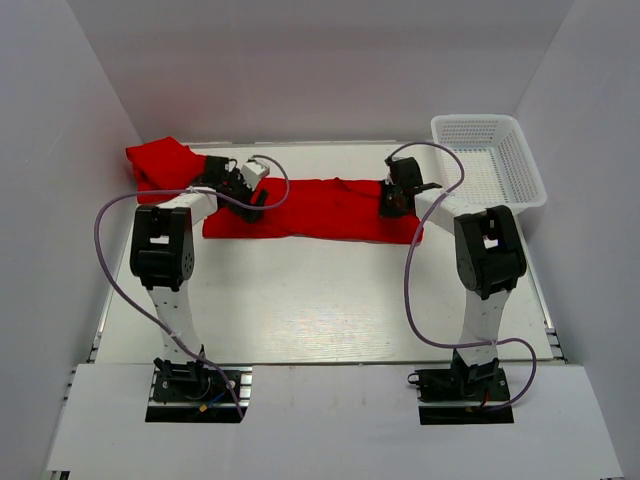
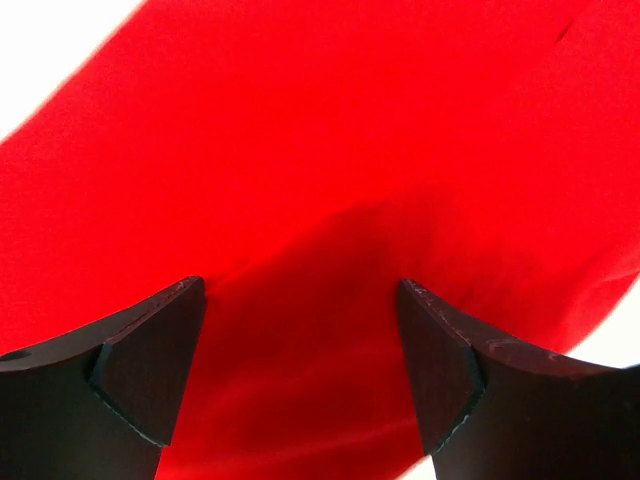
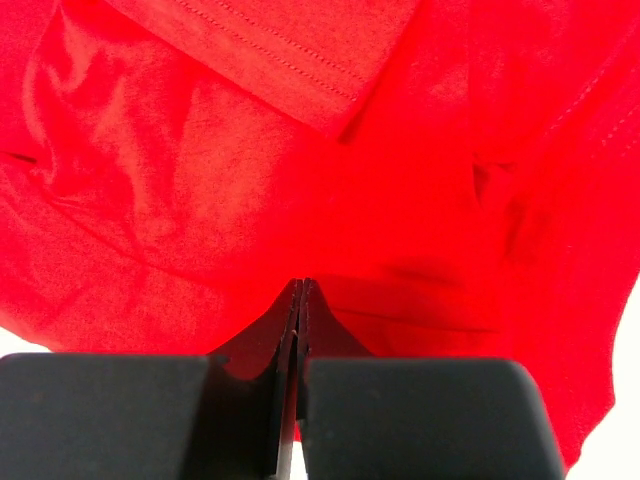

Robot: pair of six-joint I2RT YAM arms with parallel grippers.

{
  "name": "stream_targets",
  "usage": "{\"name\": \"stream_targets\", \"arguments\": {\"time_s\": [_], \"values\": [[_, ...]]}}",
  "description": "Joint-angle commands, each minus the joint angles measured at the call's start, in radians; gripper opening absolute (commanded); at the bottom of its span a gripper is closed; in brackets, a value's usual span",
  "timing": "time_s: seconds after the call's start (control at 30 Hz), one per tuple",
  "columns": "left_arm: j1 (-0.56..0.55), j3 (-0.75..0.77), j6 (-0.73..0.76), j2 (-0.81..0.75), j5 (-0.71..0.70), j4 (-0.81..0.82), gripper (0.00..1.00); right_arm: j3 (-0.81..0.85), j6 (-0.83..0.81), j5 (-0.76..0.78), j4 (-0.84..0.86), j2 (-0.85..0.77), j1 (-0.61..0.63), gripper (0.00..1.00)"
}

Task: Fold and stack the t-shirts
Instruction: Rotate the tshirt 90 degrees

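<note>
One red t-shirt (image 1: 320, 208) lies stretched in a long band across the back of the table. A second red t-shirt (image 1: 160, 165) is bunched at the back left. My left gripper (image 1: 255, 205) hovers just over the long shirt's left part, open, with only flat red cloth (image 2: 330, 180) between its dark fingers (image 2: 150, 340). My right gripper (image 1: 388, 208) is down on that shirt's right end, near a hemmed sleeve (image 3: 270, 60). Its jaws (image 3: 302, 282) are shut tight, tips pressed into the wrinkled cloth (image 3: 420, 300) and pinching it.
A white mesh basket (image 1: 480, 120) stands at the back right, close to my right arm. White walls close in the table on three sides. Bare white tabletop (image 1: 320, 300) stretches between the long shirt and the arm bases.
</note>
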Motion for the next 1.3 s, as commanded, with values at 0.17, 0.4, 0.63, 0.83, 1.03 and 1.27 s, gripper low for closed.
{"name": "stream_targets", "arguments": {"time_s": [0.17,0.4,0.63,0.83,1.03,1.27], "values": [[-0.004,0.194,0.137,0.177,0.017,-0.173,0.87,0.029,0.015,-0.032,0.008,0.036,-0.002,0.00],[-0.055,0.141,0.065,0.179,-0.120,-0.301,0.87,0.064,0.024,-0.029,-0.010,0.093,-0.005,0.00],[-0.122,-0.026,-0.156,0.023,-0.127,-0.370,0.87,0.123,0.029,-0.025,-0.050,0.151,-0.005,0.00],[-0.213,-0.226,-0.399,-0.097,-0.165,-0.479,0.87,0.201,0.003,-0.034,-0.056,0.211,-0.005,0.00],[-0.300,-0.523,-0.606,-0.382,-0.132,-0.390,0.89,0.322,-0.023,-0.057,-0.092,0.285,-0.002,0.00],[-0.444,-0.577,-0.774,-0.467,-0.087,-0.358,0.89,0.486,-0.042,-0.129,-0.121,0.369,0.022,0.00]]}}
